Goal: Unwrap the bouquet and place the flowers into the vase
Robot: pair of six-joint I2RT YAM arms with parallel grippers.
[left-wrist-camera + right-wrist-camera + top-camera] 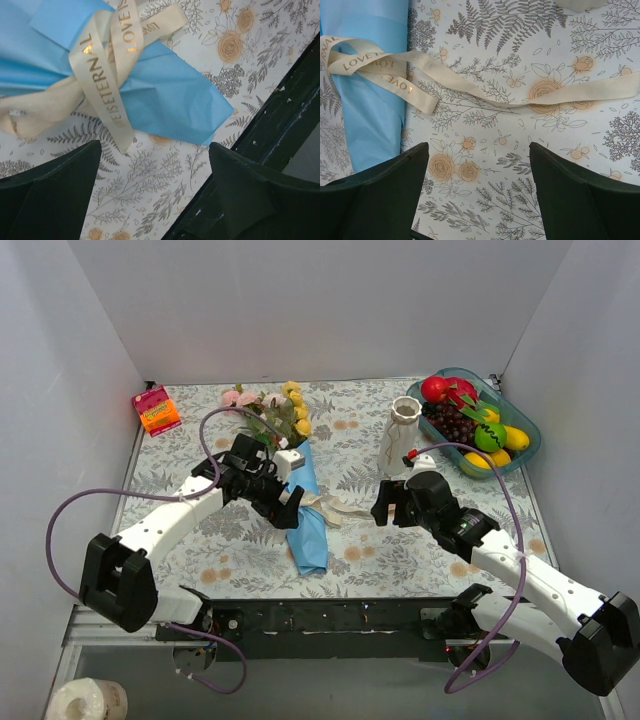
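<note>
The bouquet lies flat left of the table's middle. Its pink and yellow flowers (272, 410) point toward the back wall, and its light blue paper (306, 525) points toward the front. A cream ribbon (107, 75) with gold lettering is still knotted round the paper (165, 95). One long ribbon tail (520, 95) trails right across the patterned cloth. My left gripper (283, 498) hovers open over the wrapped stems, its jaws (155, 146) empty and just short of the paper's tip. My right gripper (392, 508) is open too, empty (478, 145) above the cloth near the ribbon tail. The white vase (400, 432) stands upright behind it.
A teal basket (522, 452) of toy fruit sits at the back right, close to the vase. A small pink and orange box (156, 410) lies at the back left. White walls enclose three sides. The dark front rail (280, 115) runs just beyond the paper's tip.
</note>
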